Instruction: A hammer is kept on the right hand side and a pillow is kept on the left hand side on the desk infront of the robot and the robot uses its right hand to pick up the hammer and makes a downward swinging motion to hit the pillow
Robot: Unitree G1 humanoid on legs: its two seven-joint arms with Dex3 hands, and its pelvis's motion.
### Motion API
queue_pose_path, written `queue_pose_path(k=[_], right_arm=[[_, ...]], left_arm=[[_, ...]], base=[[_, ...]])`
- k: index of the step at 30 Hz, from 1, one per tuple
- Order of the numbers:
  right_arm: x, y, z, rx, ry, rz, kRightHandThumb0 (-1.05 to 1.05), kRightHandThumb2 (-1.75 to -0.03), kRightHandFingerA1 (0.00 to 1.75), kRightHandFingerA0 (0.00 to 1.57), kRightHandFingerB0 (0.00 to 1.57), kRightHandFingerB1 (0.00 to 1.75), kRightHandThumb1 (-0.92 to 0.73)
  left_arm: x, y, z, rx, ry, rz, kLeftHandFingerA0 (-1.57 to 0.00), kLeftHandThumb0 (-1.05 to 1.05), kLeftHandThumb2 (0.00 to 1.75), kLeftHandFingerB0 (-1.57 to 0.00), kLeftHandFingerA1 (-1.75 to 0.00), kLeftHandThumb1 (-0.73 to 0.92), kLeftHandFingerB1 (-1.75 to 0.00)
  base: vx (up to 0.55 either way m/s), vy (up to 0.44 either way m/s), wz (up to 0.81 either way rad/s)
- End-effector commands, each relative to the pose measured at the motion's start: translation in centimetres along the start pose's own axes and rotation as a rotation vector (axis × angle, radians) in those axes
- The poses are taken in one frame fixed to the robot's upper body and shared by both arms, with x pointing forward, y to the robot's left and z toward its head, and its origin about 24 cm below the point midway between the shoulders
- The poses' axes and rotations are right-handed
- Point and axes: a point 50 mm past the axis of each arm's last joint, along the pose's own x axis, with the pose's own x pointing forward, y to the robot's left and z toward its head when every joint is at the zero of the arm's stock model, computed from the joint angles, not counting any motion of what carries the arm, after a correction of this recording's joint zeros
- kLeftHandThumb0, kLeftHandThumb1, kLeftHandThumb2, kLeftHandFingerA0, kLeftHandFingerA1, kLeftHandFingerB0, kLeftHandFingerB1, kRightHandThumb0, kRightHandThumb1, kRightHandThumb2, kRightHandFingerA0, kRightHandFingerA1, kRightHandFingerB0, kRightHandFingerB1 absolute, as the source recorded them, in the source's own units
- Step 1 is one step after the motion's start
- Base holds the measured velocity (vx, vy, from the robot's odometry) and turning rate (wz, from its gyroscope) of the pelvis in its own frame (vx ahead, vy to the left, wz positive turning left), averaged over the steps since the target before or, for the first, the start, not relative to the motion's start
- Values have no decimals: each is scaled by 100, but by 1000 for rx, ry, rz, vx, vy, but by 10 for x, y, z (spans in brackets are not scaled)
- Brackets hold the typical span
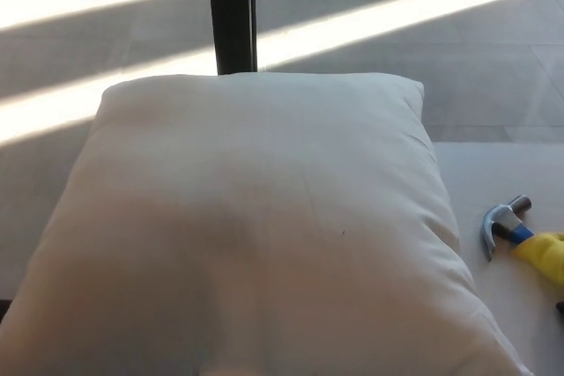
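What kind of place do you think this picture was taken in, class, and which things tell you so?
Probably an indoor room set up for a trial, not a workshop. A white pillow and a hammer lie on a white desk. Beyond it, sunlight stripes cross a tiled floor beside a dark post.

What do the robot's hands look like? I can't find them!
You can't find them because neither hand shows in this picture, so their look can't be told. All that shows is a big white pillow on the desk and a hammer with a silver head and a blue and yellow handle lying to the right.
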Motion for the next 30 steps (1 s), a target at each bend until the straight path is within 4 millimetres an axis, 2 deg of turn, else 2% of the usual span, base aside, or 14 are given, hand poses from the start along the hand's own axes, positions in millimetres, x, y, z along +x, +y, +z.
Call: queue_pose_path(k=[1,4,8,12,17,19,20,21,24,25,27,28,29,30], right_arm=[[-11,48,-27,-66,202,343,-25,-60,132,92,41,44,-63],[-12,49,-31,-126,181,378,-26,-60,108,70,52,46,-66],[-14,53,-37,-218,190,409,-39,-59,120,71,52,40,-64],[-14,56,-37,-236,190,397,-41,-59,77,52,54,43,-65],[-15,57,-34,-201,175,386,-41,-60,76,50,58,45,-64],[-14,58,-31,-205,170,391,-45,-59,75,51,53,41,-63],[-13,60,-29,-248,184,428,-55,-84,75,49,31,47,-52],[-12,61,-27,-274,189,477,-55,-81,67,28,13,42,-50],[-11,62,-23,-304,230,653,-50,-58,71,5,0,10,-62],[-11,63,-22,-301,213,684,-46,-77,64,6,0,16,-38],[-11,65,-21,-342,181,689,-30,-61,102,72,41,40,-68],[-11,65,-21,-360,173,684,-30,-61,102,72,41,40,-68],[-11,65,-20,-335,175,665,-25,-59,119,96,64,48,-62],[-10,65,-18,-284,186,594,-30,-58,106,92,81,48,-58]], left_arm=[[-1,3,5,10,-28,-5,-56,-66,63,-50,-58,79,-41],[-1,2,6,8,-30,-10,-54,-66,63,-51,-58,78,-43],[0,1,6,20,-27,-9,-55,-66,64,-49,-57,80,-41],[1,-1,7,12,-27,-11,-56,-65,63,-49,-58,79,-41],[2,-2,8,14,-29,-19,-55,-65,64,-48,-57,79,-41],[2,-2,10,12,-35,-23,-57,-65,63,-49,-58,79,-41],[2,-2,10,18,-36,-25,-56,-66,63,-49,-59,78,-42],[2,-2,11,16,-36,-25,-57,-66,63,-50,-59,77,-42],[3,-3,11,5,-30,-23,-56,-64,62,-50,-58,77,-43],[3,-3,11,5,-32,-24,-56,-64,63,-50,-59,76,-44],[3,-4,12,10,-30,-27,-56,-65,62,-49,-58,76,-43],[3,-4,12,12,-30,-28,-56,-65,62,-49,-58,76,-43],[3,-4,13,21,-31,-27,-58,-65,63,-50,-58,77,-43],[4,-5,14,38,-32,-23,-55,-66,101,-44,-67,61,-56]], base=[[0,0,0],[0,0,0],[0,0,0],[0,0,0],[0,0,0],[0,0,0],[0,0,0],[0,0,0],[0,0,0],[0,0,0],[0,0,0],[0,0,0],[0,0,0],[0,0,0]])
